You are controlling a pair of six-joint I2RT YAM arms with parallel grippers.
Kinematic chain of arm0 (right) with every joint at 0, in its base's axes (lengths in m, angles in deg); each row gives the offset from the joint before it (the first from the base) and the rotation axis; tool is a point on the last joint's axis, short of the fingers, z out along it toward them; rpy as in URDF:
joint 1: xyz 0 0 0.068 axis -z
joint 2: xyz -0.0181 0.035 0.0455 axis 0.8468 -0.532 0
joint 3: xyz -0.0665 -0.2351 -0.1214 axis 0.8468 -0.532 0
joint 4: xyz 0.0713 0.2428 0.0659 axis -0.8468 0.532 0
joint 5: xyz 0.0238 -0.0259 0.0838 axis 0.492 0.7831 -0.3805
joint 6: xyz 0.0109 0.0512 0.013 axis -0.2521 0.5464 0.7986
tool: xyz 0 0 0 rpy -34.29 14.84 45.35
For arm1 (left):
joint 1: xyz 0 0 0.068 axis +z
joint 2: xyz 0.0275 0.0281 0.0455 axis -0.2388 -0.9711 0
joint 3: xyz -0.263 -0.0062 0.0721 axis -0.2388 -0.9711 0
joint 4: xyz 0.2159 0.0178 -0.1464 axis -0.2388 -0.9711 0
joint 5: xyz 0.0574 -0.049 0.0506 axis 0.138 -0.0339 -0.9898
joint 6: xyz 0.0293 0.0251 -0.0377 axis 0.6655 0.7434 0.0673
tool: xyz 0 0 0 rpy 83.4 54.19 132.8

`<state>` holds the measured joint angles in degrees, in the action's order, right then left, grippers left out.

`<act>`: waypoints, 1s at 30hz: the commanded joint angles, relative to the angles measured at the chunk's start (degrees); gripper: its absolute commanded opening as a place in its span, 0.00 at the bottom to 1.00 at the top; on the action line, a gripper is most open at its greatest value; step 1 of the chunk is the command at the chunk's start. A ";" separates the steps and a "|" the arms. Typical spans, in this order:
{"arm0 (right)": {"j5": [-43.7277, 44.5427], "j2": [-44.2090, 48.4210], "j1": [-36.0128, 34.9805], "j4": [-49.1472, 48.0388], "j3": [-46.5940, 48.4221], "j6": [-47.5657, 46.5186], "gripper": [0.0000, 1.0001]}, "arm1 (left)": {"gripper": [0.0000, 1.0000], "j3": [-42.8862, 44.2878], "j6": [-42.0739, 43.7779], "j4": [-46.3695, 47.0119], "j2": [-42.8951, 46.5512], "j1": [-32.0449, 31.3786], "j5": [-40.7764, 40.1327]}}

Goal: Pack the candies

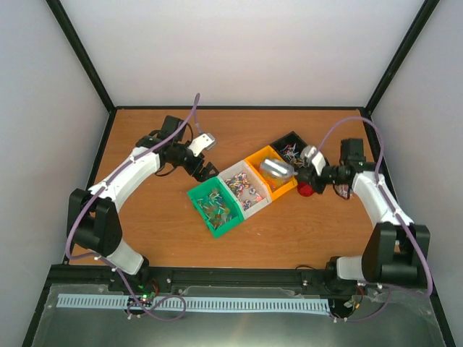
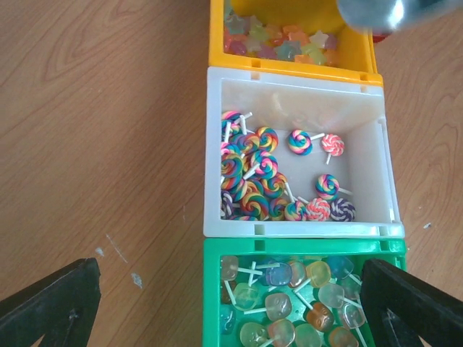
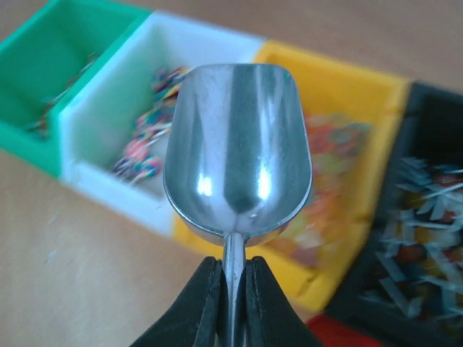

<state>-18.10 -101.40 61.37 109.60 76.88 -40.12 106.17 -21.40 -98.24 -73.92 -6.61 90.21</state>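
Note:
Four bins stand in a diagonal row: green [image 1: 226, 228], white [image 1: 257, 209], yellow [image 1: 285, 191] and black [image 1: 279, 141]. All hold candies: clear flat lollipops [image 2: 289, 303] in green, rainbow swirl lollipops [image 2: 253, 177] in white, pastel stars [image 2: 278, 40] in yellow, small white-stick lollipops in black. My right gripper [image 3: 233, 289] is shut on the handle of the silver scoop [image 3: 237, 144]. The scoop is empty and hovers over the yellow bin [image 3: 347, 79]. My left gripper [image 2: 230, 307] is open wide and empty above the green bin [image 2: 304, 247].
A red round lid [image 1: 306, 190] lies on the table just right of the yellow bin, below my right gripper [image 1: 309, 172]. My left gripper [image 1: 206, 173] is at the green bin's far corner. Bare wooden table surrounds the bins; black frame posts and white walls enclose it.

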 commanded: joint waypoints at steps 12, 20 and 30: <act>16.40 -37.15 2.25 -3.44 48.47 18.74 0.03 | 1.00 2.23 -1.34 0.22 0.30 2.50 -1.29; 14.81 -49.70 7.60 1.34 58.61 16.42 0.04 | 1.00 0.91 -0.17 -0.32 0.84 2.50 -2.09; 15.97 -57.02 10.32 1.28 60.54 14.22 0.06 | 1.00 0.46 0.09 -0.82 1.26 2.50 -2.81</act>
<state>-1.23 -156.98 70.92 110.43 135.28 -23.92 106.45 -22.10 -98.26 -73.97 -4.51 87.83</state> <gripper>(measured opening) 0.061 0.999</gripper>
